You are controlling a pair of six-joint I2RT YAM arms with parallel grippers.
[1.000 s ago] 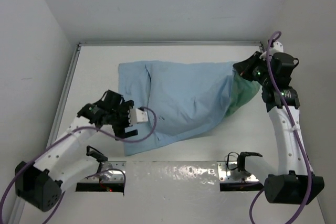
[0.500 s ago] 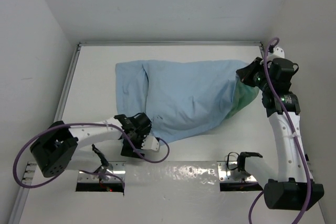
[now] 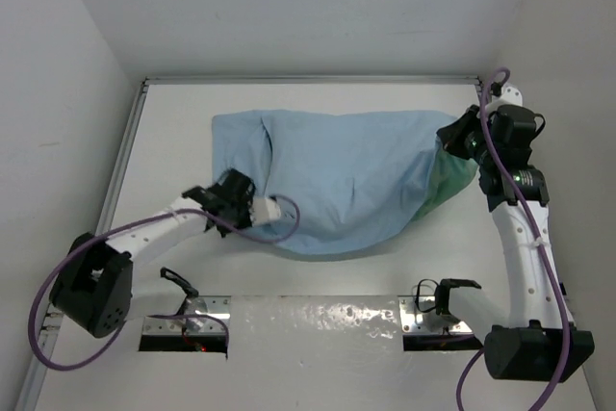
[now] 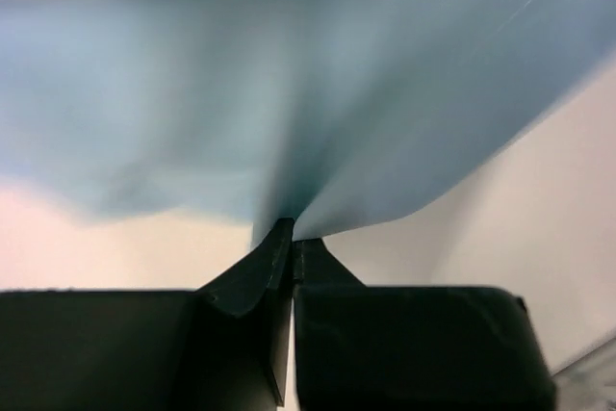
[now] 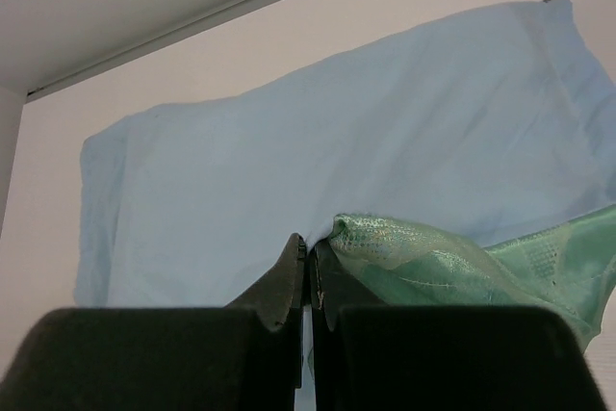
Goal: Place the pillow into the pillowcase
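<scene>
The pillowcase (image 3: 337, 175) lies across the middle of the table, light blue face up, with its sea-green patterned side (image 3: 445, 180) showing at the right end. The pillow itself is not in view. My left gripper (image 3: 272, 207) is shut on the blue cloth (image 4: 289, 93) at the near left edge, which rises in a pinched fold from its fingertips (image 4: 279, 235). My right gripper (image 3: 450, 137) is shut on the cloth at the right end, where blue (image 5: 318, 161) meets the green fold (image 5: 404, 247).
White walls close in the table on the left, back and right, with a metal rail (image 3: 123, 156) along the left side. A shiny strip with two brackets (image 3: 438, 297) runs along the near edge between the arm bases.
My left gripper was open beside the near left corner, came down, and has shut on the pillowcase. That corner is now pulled in and rounded. The right gripper kept its hold.
</scene>
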